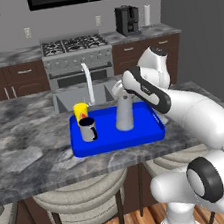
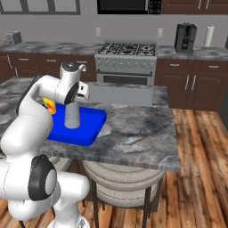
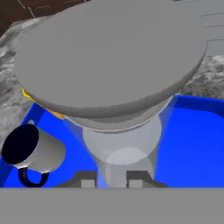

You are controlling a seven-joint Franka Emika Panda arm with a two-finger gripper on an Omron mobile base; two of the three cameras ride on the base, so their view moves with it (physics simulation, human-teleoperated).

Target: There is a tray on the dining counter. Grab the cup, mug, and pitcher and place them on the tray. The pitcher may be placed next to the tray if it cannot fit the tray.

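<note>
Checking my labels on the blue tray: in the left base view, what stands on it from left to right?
Yellow handleless cup and silver-grey handled mug at the left, overlapping, then the tall translucent grey glass pitcher.

Cup (image 1: 80, 111), mug (image 1: 88, 129) and pitcher (image 1: 124, 112) on tray (image 1: 118, 139)

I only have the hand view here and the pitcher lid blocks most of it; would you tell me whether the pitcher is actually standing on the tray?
Observer: Yes, the pitcher stands upright on the blue tray, toward its right half in the left base view.
Operator: Thanks. Is the cup on the tray too?
Observer: The yellow cup stands at the tray's far left corner, right behind the mug.
Operator: And is the tray near the sink?
Observer: It lies on the counter just in front of the faucet.
</note>
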